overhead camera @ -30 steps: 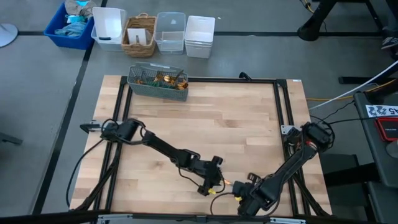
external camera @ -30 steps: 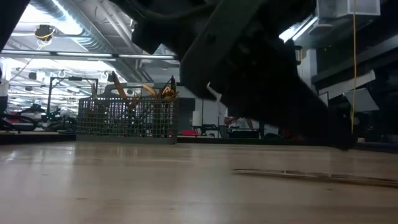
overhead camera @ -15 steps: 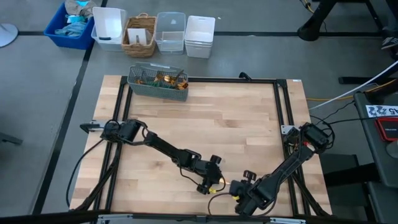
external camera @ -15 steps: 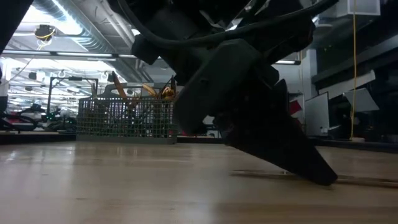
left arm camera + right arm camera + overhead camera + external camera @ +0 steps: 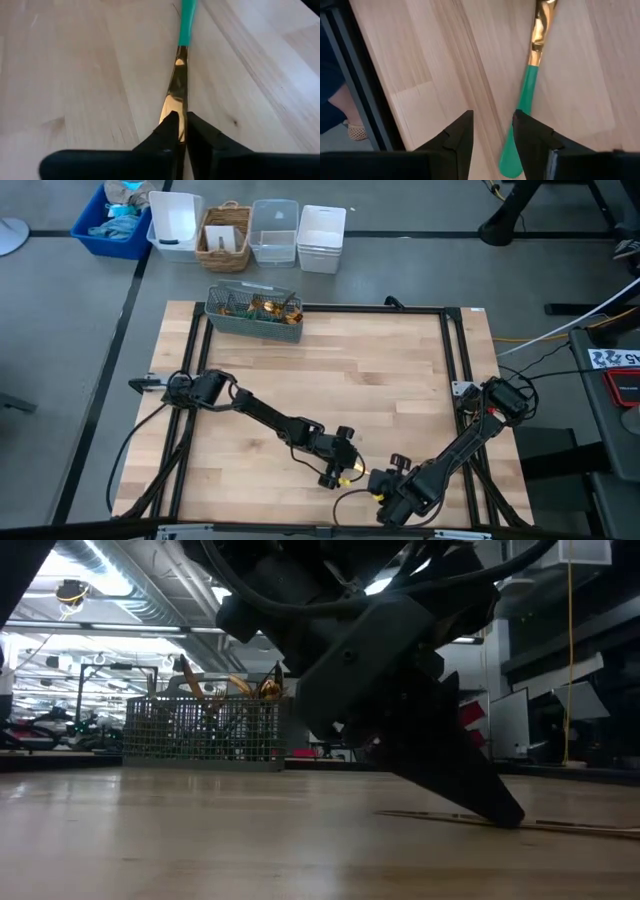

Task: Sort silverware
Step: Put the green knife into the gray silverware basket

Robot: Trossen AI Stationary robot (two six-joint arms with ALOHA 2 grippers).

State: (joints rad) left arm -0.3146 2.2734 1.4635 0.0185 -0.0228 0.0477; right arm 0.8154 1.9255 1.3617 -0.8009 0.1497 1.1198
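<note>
At the near edge of the light wooden tabletop [image 5: 400, 370], around six o'clock, lies one flat piece of silverware [image 5: 181, 70] with a shiny gold head and a slim teal-green handle. The left gripper [image 5: 181, 137], on the dark arm reaching in from nine o'clock, is down on the wood with its jaws pinching the gold end, the two black fingers [image 5: 165, 135] nearly pressed together around the metal. In the low view its dark pointed tip touches the tabletop on the thin utensil.

Just beside it, toward five o'clock, the right gripper [image 5: 492, 132] hangs over the teal handle with its jaws spread; the handle end lies between them, and it is not gripped.

Far across the tabletop, at about eleven o'clock, stands a grey wire-mesh cutlery basket [image 5: 252, 318] holding more gold-headed silverware pieces [image 5: 268, 687] upright.

Beyond the tabletop's far edge, on the floor, sits a row of containers: a blue bin [image 5: 112, 225], white plastic tubs [image 5: 321, 238] and a woven basket [image 5: 224, 237].
</note>
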